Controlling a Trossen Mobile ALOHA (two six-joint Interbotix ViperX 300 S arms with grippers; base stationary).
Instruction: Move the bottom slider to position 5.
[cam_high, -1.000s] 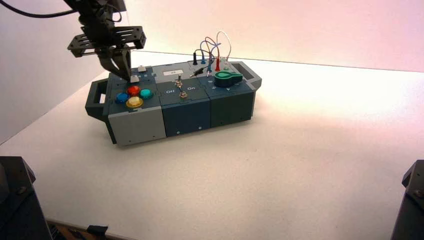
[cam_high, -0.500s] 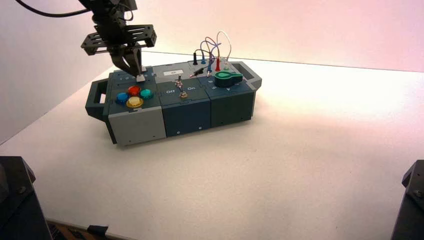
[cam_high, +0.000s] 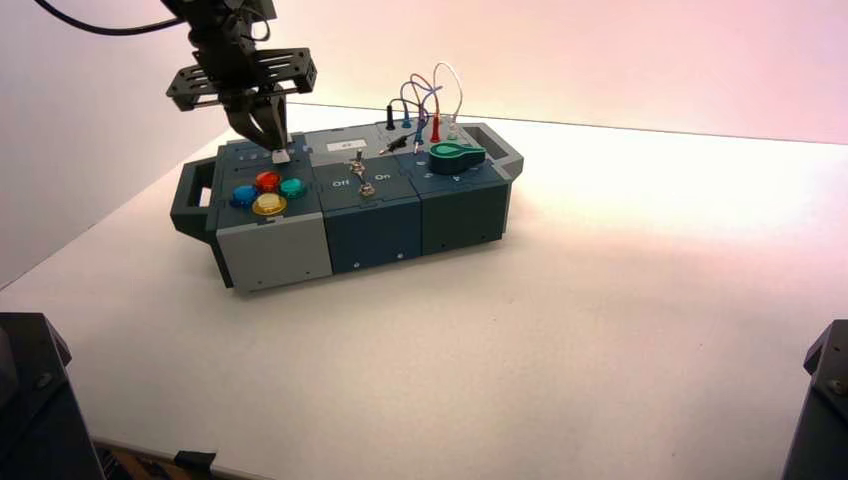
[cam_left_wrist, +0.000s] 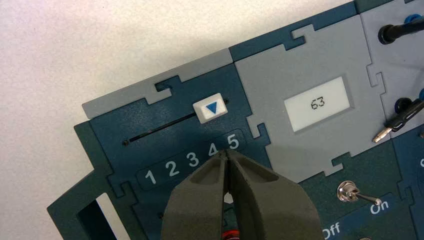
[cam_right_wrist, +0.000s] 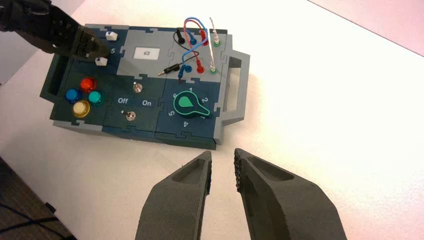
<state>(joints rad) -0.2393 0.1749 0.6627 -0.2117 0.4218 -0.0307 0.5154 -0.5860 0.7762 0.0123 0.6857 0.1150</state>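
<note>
Item: the bottom slider (cam_high: 281, 156), a small white knob on the dark far-left section of the box (cam_high: 270, 255), just beyond the coloured buttons (cam_high: 267, 191); my fingers hide most of it from my own wrist camera. Its track runs left to right, with the digits 1 to 5 printed alongside; position 5 (cam_left_wrist: 233, 142) is the rightmost. Adjacent: the twin upper slider (cam_left_wrist: 210, 108), parked at its right end, and a small display (cam_left_wrist: 318, 103) reading 63. My left gripper (cam_left_wrist: 227, 156) has its fingers pressed together, tips just beside the 5, directly over the knob. Judgement: any remaining travel lies rightward along the track. My right gripper (cam_right_wrist: 223, 160), slightly parted, hangs well off, near side.
</note>
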